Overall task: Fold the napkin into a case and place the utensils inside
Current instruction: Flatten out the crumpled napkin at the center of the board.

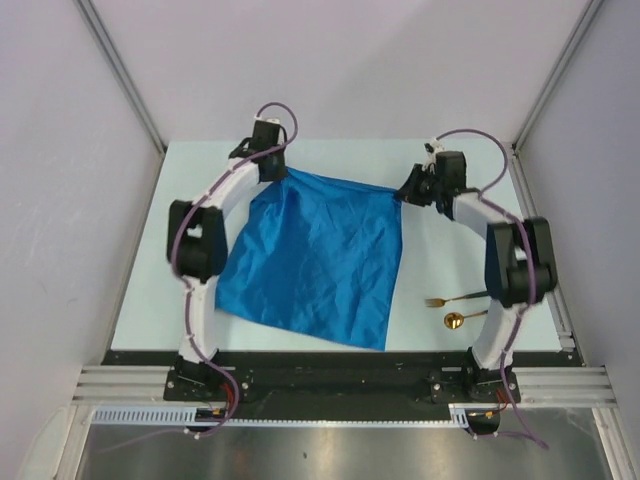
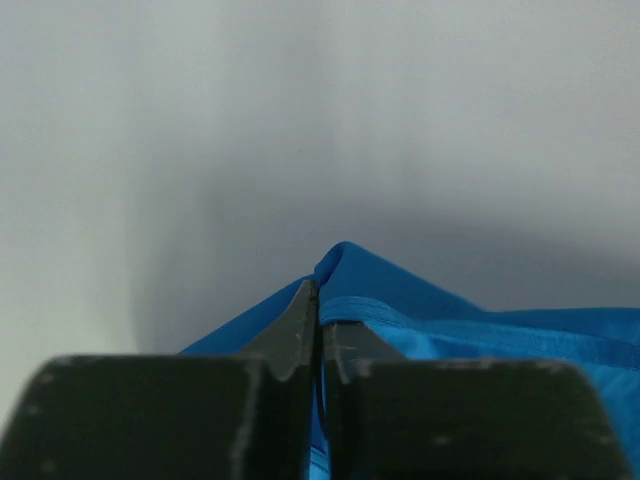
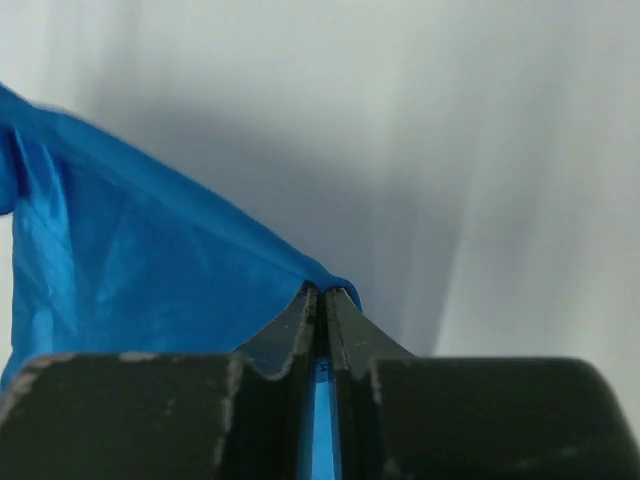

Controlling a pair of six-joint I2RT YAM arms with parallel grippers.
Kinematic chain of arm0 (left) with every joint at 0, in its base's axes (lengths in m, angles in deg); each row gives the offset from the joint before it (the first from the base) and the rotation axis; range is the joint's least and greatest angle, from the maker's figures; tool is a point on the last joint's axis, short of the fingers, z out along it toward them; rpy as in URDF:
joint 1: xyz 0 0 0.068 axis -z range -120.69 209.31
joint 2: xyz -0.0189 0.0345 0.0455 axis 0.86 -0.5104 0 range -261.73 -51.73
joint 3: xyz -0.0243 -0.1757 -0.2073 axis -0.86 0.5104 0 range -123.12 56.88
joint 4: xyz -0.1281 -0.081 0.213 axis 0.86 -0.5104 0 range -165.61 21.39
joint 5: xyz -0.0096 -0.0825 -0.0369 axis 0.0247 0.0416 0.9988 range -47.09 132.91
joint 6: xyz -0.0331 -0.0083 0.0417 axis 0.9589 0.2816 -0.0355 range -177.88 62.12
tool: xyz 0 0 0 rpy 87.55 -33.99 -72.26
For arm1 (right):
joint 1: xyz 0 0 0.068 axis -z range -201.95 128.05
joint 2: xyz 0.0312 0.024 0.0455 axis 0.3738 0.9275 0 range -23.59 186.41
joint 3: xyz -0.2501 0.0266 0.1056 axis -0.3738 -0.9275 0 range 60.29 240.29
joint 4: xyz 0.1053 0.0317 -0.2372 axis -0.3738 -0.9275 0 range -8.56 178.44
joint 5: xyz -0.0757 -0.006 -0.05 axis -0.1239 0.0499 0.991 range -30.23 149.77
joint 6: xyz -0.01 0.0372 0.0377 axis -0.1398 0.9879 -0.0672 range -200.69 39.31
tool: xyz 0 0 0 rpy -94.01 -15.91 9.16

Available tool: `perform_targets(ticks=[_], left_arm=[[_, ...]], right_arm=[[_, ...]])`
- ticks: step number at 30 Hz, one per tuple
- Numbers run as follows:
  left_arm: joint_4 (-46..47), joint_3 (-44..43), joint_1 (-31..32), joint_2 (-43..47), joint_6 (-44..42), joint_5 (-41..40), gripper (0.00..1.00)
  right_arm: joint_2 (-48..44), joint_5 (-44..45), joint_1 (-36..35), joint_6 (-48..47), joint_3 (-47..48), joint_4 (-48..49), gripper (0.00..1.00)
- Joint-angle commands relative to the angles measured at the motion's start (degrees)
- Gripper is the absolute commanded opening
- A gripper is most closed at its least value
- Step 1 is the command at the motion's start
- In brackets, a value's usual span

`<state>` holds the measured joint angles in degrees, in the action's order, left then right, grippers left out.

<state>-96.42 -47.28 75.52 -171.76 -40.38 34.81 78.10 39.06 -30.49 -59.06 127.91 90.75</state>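
- The left gripper (image 2: 318,300) is pinched together on one far corner of the napkin (image 1: 315,260). Its wrist view shows the hemmed blue edge squeezed between the dark fingers, with a small peak of cloth above the tips.
- The right gripper (image 3: 322,297) is clamped on the other far corner, with a thin strip of blue showing in the slit between its jaws.
- The napkin spans the two grippers at the far side of the table (image 1: 140,300) and spreads back toward the near edge, unfolded. How much of it is off the surface I cannot tell.
- Each grip takes only a small bite of cloth near the fingertips. If the arms pull apart or move out of step, a corner could slide free and the cloth would drop in a heap.
- The fabric looks soft and slack, so a fold made with the corners at unequal heights would likely crease crooked. The case would then be too skewed to take the utensils.
- The napkin's near corner lies close to the table's front edge, and drawing the cloth nearer could spill it over.
- The fork (image 1: 455,298) and spoon (image 1: 465,318) lie just right of the napkin, beside the right arm. A sweep of that arm or a trailing hem could knock them away.
- No brand, label or writing is readable in any view.
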Motion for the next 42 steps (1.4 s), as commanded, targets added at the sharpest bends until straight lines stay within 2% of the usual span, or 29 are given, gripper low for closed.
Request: perform_targets(ticks=[1, 2, 3, 4, 5, 6, 7, 9, 10, 12, 13, 14, 16, 18, 19, 20, 21, 23, 25, 27, 32, 37, 42], left_arm=[[-1.7, -23.0, -3.0, -11.4, -8.3, -3.2, 0.39], [-5.9, -27.8, -3.2, -13.8, -9.0, -5.2, 0.52], [-7.2, -31.1, -3.5, -15.9, -9.5, -6.7, 0.65], [-8.1, -32.7, -4.2, -15.3, -8.8, -9.7, 0.89], [-9.9, -32.3, -4.5, -14.4, -7.8, -10.9, 0.91], [-10.8, -31.3, -4.7, -10.5, -5.0, -12.1, 0.92], [-11.0, -26.5, -4.7, -8.3, -3.3, -12.4, 0.93], [-9.5, -19.7, -4.4, -3.2, 0.7, -7.0, 0.98], [-8.6, -11.9, -3.7, 1.7, 1.9, -5.4, 0.98], [-6.2, -4.1, -3.2, 5.6, 7.3, -0.8, 0.98], [-5.2, 3.1, -3.0, 9.0, 8.9, 1.8, 0.95], [-2.6, 6.5, -2.9, 10.3, 10.7, 5.9, 0.92], [1.9, 15.6, -2.8, 13.1, 13.3, 9.7, 0.83], [5.9, 19.3, -2.8, 15.2, 14.8, 9.7, 0.69], [7.1, 21.3, -3.1, 15.4, 15.3, 9.7, 0.66], [9.3, 21.6, -3.5, 14.8, 15.5, 9.9, 0.64], [11.0, 21.9, -3.6, 14.2, 15.5, 10.9, 0.57], [14.3, 21.6, -4.6, 11.5, 16.1, 11.3, 0.52], [15.4, 20.1, -6.0, 9.0, 17.8, 13.0, 0.4], [15.2, 18.6, -6.8, 5.7, 19.7, 13.5, 0.39], [14.4, 12.1, -9.3, -0.6, 21.3, 13.2, 0.4], [15.8, 7.3, -11.9, -7.2, 23.6, 15.7, 0.4], [14.6, -2.7, -12.7, -14.8, 23.5, 19.1, 0.41]], right_arm=[[14.4, 1.9, 1.9, -6.0, 20.5, -3.4, 0.22], [16.6, 3.6, 2.2, -6.7, 24.1, -10.7, 0.38], [18.4, 7.0, 2.4, -6.9, 29.1, -15.7, 0.44], [19.9, 8.5, 2.6, -6.8, 35.7, -20.5, 0.49], [20.3, 9.7, 2.6, -7.2, 37.1, -25.4, 0.61], [19.6, 11.1, 2.2, -7.2, 37.2, -26.3, 0.65], [18.7, 12.0, 1.9, -6.8, 35.7, -27.3, 0.66], [14.3, 14.6, 0.0, -5.8, 32.5, -27.9, 0.69], [12.8, 15.3, -0.8, -5.5, 30.1, -27.4, 0.7], [9.2, 17.6, -2.5, -3.3, 24.7, -27.2, 0.7], [8.1, 18.1, -4.1, -2.1, 23.1, -27.2, 0.7], [7.2, 18.1, -4.8, 0.5, 19.7, -27.4, 0.7], [4.1, 17.3, -7.4, 2.2, 15.6, -24.4, 0.7], [1.0, 17.1, -9.2, 3.9, 9.2, -21.8, 0.68], [0.1, 16.8, -10.9, 4.4, 6.7, -18.7, 0.68], [-0.9, 16.1, -11.9, 4.7, 4.7, -16.9, 0.67], [-1.6, 13.0, -12.6, 5.4, 1.2, -15.1, 0.68], [-2.3, 8.9, -13.8, 6.8, -1.2, -11.0, 0.71], [-2.1, 4.6, -14.3, 8.2, -3.8, -8.8, 0.7], [-2.1, 3.1, -15.3, 8.6, -5.3, -8.2, 0.66], [-3.5, 0.6, -16.7, 7.8, -10.4, -4.1, 0.65], [-3.7, -1.2, -17.0, 7.6, -11.3, -2.9, 0.65], [-3.9, -2.2, -16.5, 6.5, -10.2, -2.9, 0.65]])
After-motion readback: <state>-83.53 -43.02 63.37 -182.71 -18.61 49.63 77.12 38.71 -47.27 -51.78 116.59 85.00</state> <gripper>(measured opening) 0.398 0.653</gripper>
